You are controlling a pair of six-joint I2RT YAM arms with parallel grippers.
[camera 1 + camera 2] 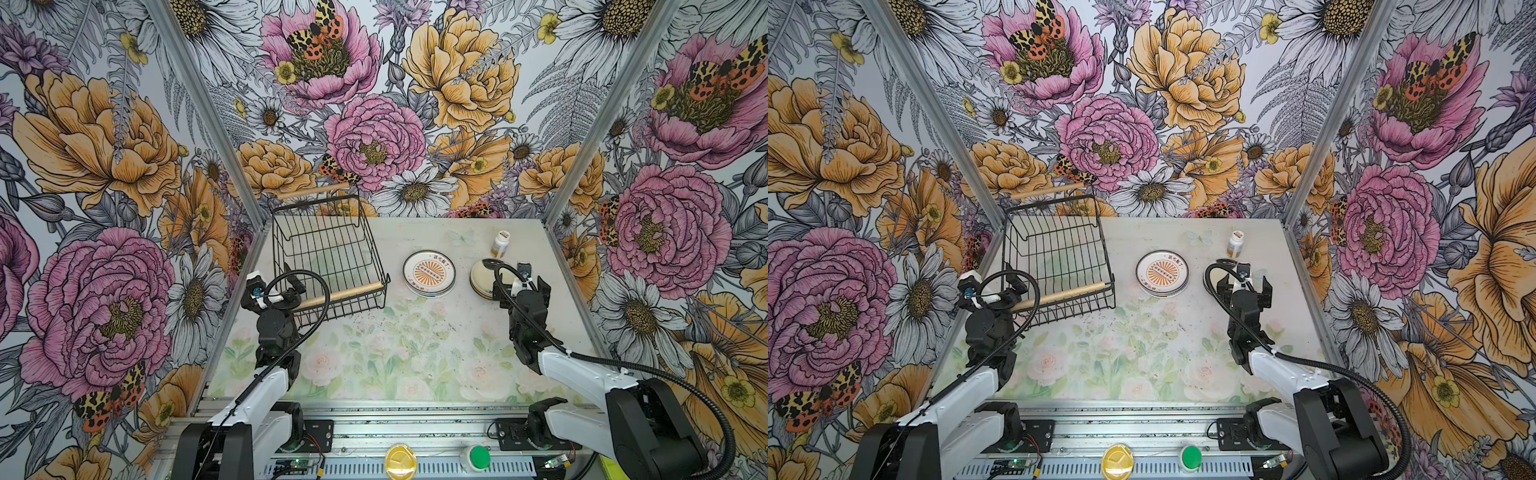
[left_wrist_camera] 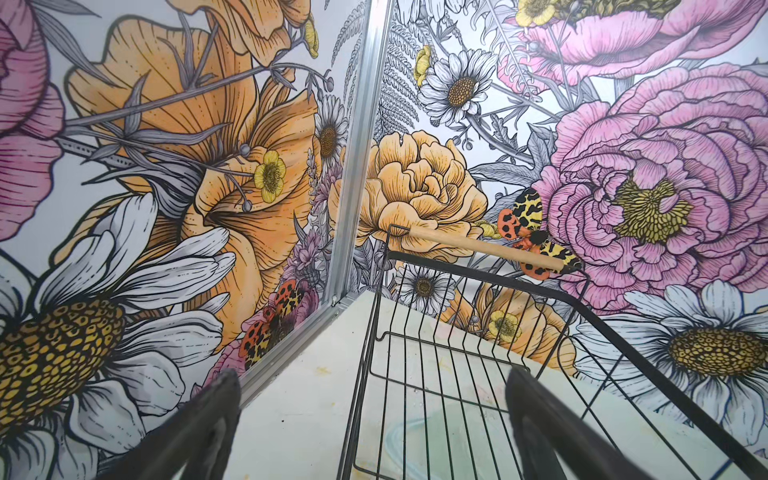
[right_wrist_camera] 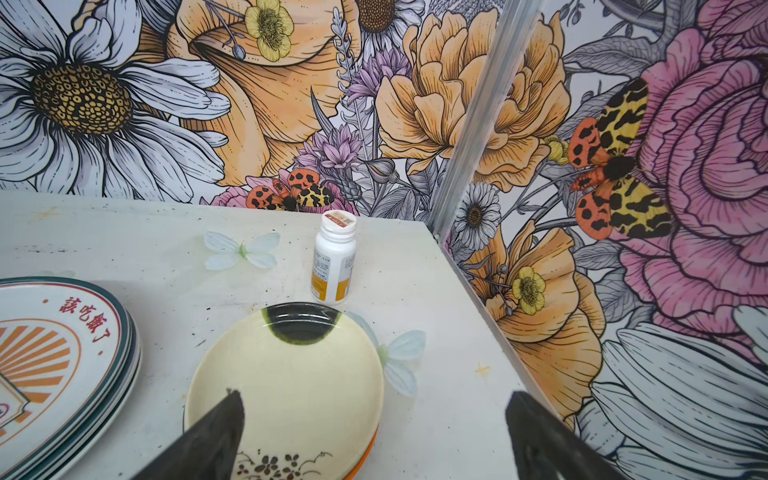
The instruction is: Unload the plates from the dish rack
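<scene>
Plates [image 1: 1162, 274] sit on the table [image 1: 415, 332] in 2 stacks, R of the dish rack [image 1: 349, 293]: sunburst stack [image 1: 429, 274] mid-table, cream floral stack [image 3: 291, 374] near the pill bottle [image 3: 334, 262]. Your R gripper [image 3: 374, 428] hangs wide open over the floral stack; L gripper [image 2: 374, 419], also wide open, is at the rack's near-left corner.

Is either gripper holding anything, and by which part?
Nothing is held: left gripper open by the black wire dish rack, right gripper open above the cream floral ceramic plate.
</scene>
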